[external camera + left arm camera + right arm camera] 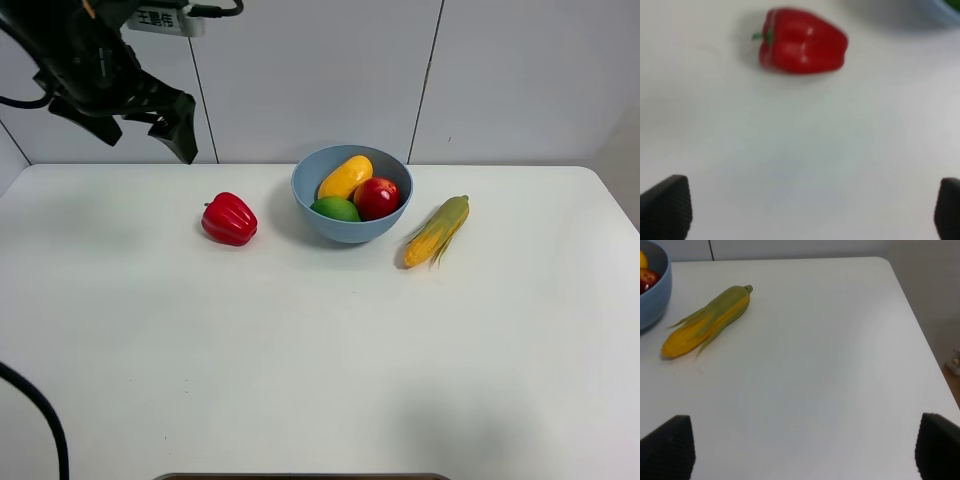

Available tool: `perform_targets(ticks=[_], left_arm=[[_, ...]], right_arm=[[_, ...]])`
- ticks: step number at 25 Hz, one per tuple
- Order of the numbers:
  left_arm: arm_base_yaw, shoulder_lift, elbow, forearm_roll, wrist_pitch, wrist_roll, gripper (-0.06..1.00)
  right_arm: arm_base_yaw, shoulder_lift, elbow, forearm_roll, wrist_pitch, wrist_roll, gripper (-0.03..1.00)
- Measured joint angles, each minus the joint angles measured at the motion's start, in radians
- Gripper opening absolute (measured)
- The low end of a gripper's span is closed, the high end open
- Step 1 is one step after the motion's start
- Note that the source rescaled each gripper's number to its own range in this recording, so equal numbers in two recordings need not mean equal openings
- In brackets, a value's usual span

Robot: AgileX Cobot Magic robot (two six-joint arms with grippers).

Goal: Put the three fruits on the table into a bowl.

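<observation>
Light-blue matte bowl (pixel 351 200): holds oblong yellow-orange mango (pixel 345 177), round red-yellow fruit (pixel 377 197), round green lime (pixel 335 209). Left gripper (pixel 165 118), right gripper (pixel 802 450): jaws spread, empty. Hazard: a descending arm could nudge the bowl, ribbed red pepper (pixel 229 219) or husked yellow corn cob (pixel 437 230).

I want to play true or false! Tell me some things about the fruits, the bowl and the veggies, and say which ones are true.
1. The mango, the lime and the round red fruit are all in the blue bowl. True.
2. The red pepper sits inside the bowl. False: it lies on the table, left of the bowl in the high view.
3. The corn cob lies on the table beside the bowl. True.
4. The left tool is holding the pepper. False: it is open and empty, with the pepper lying apart from it.
5. The bowl is tipped over. False: it stands upright.
</observation>
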Motion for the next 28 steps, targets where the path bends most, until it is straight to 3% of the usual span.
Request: perform_targets(ticks=[12, 25, 28], left_arm=[[0.086, -0.515, 0.441, 0.029, 0.029, -0.005, 0.99], [0.086, -0.908, 0.573, 0.098, 0.049, -0.025, 0.99], [0.122, -0.985, 0.633, 0.096, 0.049, -0.04, 0.99]], right_arm=[[0.0, 0.0, 0.0, 0.0, 0.0, 0.0, 0.69], [0.0, 0.0, 0.0, 0.0, 0.0, 0.0, 0.69], [0.0, 0.0, 0.0, 0.0, 0.0, 0.0, 0.69]])
